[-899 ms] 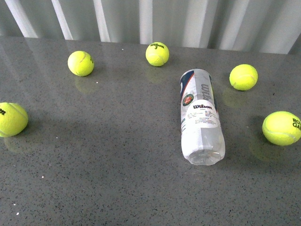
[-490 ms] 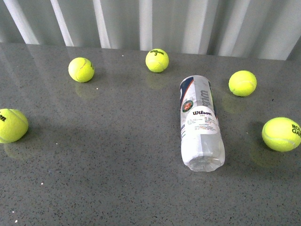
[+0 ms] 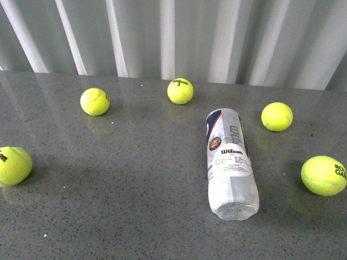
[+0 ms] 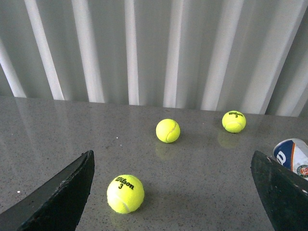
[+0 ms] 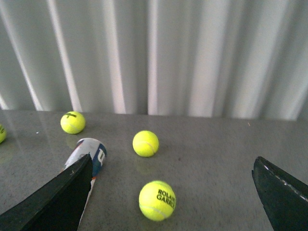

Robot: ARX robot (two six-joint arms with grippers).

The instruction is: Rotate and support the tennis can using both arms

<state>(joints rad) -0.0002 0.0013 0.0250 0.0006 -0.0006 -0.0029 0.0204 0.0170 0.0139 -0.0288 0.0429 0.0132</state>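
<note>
The tennis can (image 3: 229,160) lies on its side on the grey table, right of centre, its navy end pointing away from me and its clear end toward me. The white Wilson label faces up. Neither arm shows in the front view. My left gripper (image 4: 175,192) is open above the table, with a tennis ball (image 4: 125,193) between its fingers' lines; the can's navy end (image 4: 292,155) peeks in at one edge. My right gripper (image 5: 173,192) is open too, a "Roland Garros" ball (image 5: 157,200) lying below it and the can's end (image 5: 90,153) beside one finger (image 5: 53,199).
Several yellow-green tennis balls lie scattered on the table (image 3: 135,179): one at the left edge (image 3: 13,166), two at the back (image 3: 95,101) (image 3: 180,90), two right of the can (image 3: 277,116) (image 3: 323,175). A corrugated grey wall (image 3: 173,38) stands behind the table.
Everything in the front view has slid downward in the picture and more of the wall shows. The can and balls keep their places relative to one another.
</note>
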